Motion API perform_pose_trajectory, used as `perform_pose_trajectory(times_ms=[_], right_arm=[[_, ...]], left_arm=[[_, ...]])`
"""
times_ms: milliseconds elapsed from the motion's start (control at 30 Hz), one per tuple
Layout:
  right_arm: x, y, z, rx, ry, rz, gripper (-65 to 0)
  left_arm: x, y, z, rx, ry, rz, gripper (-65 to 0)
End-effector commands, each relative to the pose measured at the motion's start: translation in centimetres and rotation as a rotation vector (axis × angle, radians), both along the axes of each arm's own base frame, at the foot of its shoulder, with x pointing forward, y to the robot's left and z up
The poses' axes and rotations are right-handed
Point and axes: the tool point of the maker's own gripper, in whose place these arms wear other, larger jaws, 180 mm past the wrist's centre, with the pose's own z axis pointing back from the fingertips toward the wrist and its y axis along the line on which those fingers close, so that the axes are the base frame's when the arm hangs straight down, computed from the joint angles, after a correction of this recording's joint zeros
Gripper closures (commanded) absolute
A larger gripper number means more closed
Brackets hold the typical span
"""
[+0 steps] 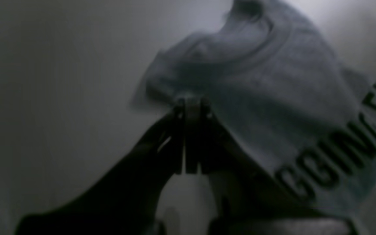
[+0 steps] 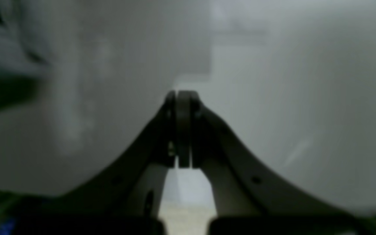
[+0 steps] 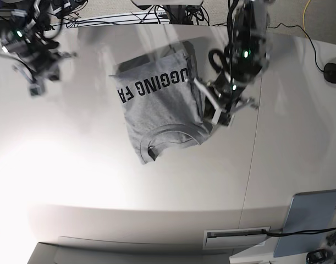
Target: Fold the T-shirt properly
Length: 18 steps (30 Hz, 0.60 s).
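The white table (image 3: pixel 157 181) takes up nearly the whole room below me, and the grey T-shirt (image 3: pixel 159 104) lies toward its far middle, already doubled into a rough rectangle with the black lettering facing up and the ribbed collar (image 3: pixel 168 140) at the edge nearest me. Everything else I place from that shirt: the left gripper (image 3: pixel 222 116) sits right at its right-hand edge, beside the collar end, jaws pressed together; in the left wrist view the tips show against the folded edge, though I cannot tell whether they touch it or whether any cloth is pinched between them. The right gripper (image 3: pixel 36 85) hangs well off to the shirt's left, apart from it, jaws likewise fully together and holding nothing. A blue-grey panel (image 3: pixel 308 220) lies far from the shirt, at the near right corner of the table. The shirt looks light, limp and unslippery; it will sag and lose its crease if lifted by one point, so I would take it at two corners of one edge, pinching all layers.
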Motion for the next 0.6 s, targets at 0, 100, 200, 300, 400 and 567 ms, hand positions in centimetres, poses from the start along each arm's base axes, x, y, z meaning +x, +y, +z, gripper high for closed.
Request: perform_pose_trajectory(times_ms=[0, 100, 200, 300, 400, 567], right_arm=[[-0.5, -1.0, 1.1, -0.029, -0.014, -0.009, 0.0], [-4.5, -3.2, 0.9, -0.039, 0.077, -0.08, 0.0], [-8.6, -4.5, 0.6, -0.044, 0.181, -0.12, 0.0], [-12.5, -5.7, 0.6, -0.073, 0.283, -0.14, 0.0], [-16.6, -5.9, 0.2, -0.083, 0.415, -0.15, 0.0], [-22.2, -6.5, -2.2, -0.014, 0.555, -0.234, 0.0]], left_arm=[[-0.5, 0.1, 1.0, -0.002, -0.026, 0.011, 0.0], [-3.5, 0.7, 0.3, 0.027, 0.032, 0.027, 0.0], [-7.0, 1.2, -1.4, 0.063, 0.123, 0.03, 0.0], [-11.0, 1.7, -3.5, 0.099, 0.234, 0.03, 0.0], [-15.1, 2.6, -5.1, 0.122, 0.331, 0.044, 0.0], [-20.6, 5.2, -6.5, 0.114, 0.439, 0.117, 0.0]])
